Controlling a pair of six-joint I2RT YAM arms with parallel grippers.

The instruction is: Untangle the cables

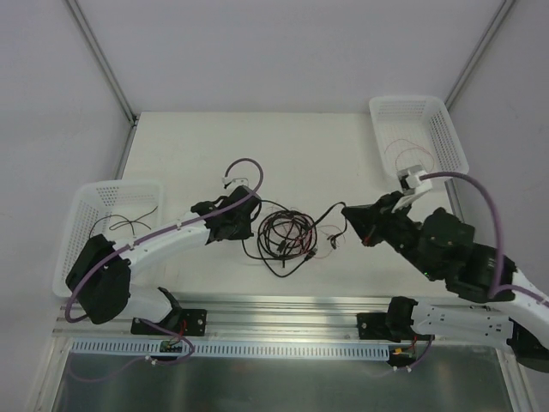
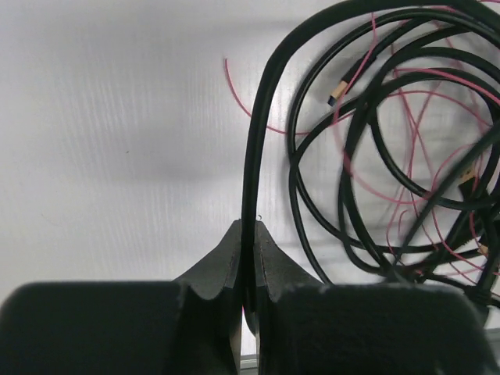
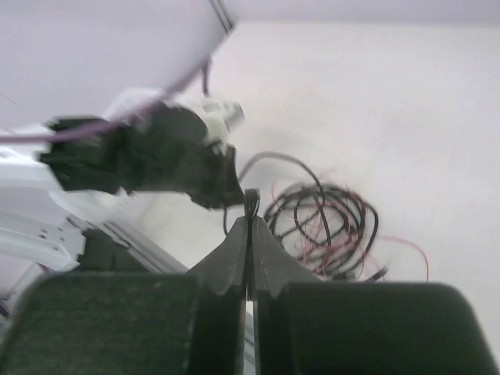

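Note:
The cables point(image 1: 287, 233) lie in a looped tangle at mid-table: several black ones and a fine red wire point(image 2: 242, 101). My left gripper point(image 1: 254, 225) is at the tangle's left edge, shut on a thick black cable point(image 2: 254, 141) that arcs up from the closed fingertips point(image 2: 234, 242) into the bundle point(image 2: 391, 156). My right gripper point(image 1: 346, 209) is just right of the tangle, shut on a thin black cable end point(image 3: 251, 200) poking out above its tips point(image 3: 251, 219). A strand point(image 1: 333, 225) runs from it to the bundle point(image 3: 320, 226).
A white basket point(image 1: 86, 206) at the left edge holds thin wires. A second white basket point(image 1: 442, 116) at the back right holds a red wire. Purple arm cables point(image 1: 249, 167) loop above both wrists. A metal rail point(image 1: 283, 309) runs along the table's near edge.

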